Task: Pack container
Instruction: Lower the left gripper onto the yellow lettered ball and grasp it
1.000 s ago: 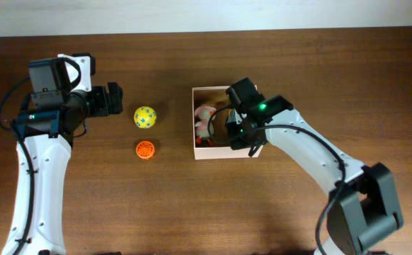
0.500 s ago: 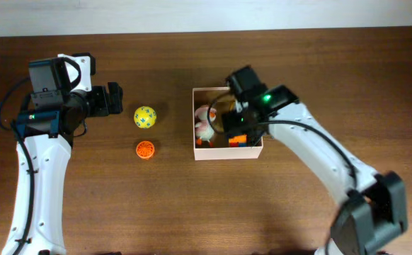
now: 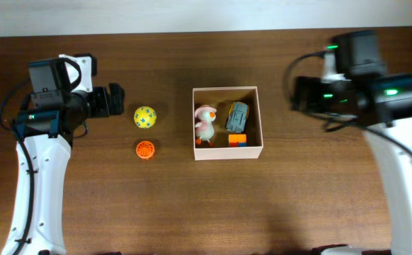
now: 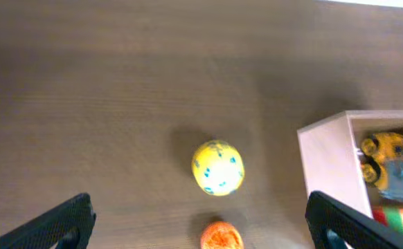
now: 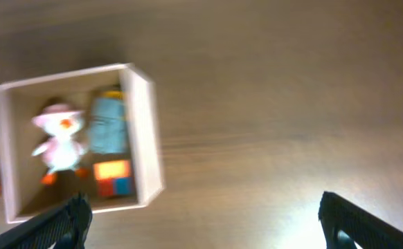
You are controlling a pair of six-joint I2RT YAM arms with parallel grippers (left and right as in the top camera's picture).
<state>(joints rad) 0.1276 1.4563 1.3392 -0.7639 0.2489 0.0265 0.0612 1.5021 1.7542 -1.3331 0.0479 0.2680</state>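
Judging by what lies outside the box, the coming move falls to the left hand point(image 3: 115, 100). The yellow ball point(image 3: 145, 117) sits just beside it on the side toward the container point(image 3: 227, 152). The orange ball point(image 3: 145, 149) lies next to the yellow one, a little closer to the near edge of the surface point(image 3: 192, 212). Both are round, so there is no long axis to line the fingers up with; the hand need only come over one of them. In the left wrist view its fingertips stand wide apart with nothing between them, so this hand is open and empty.

The container stands about midway between the left and right edges, closer to the far edge than the near one. It lies to the right of both balls, near them but not touching. Inside are a white duck toy point(image 3: 205, 125) by the left wall, a blue and yellow toy car point(image 3: 237, 115) toward the far right corner, and an orange and blue block point(image 3: 238, 139) toward the near right corner.

The right hand point(image 3: 301, 94) hangs beyond the container's right wall, clear of it, toward the right edge. Its wrist view shows the fingertips spread wide and holding nothing. It is the farther hand from the balls, with the container in between.
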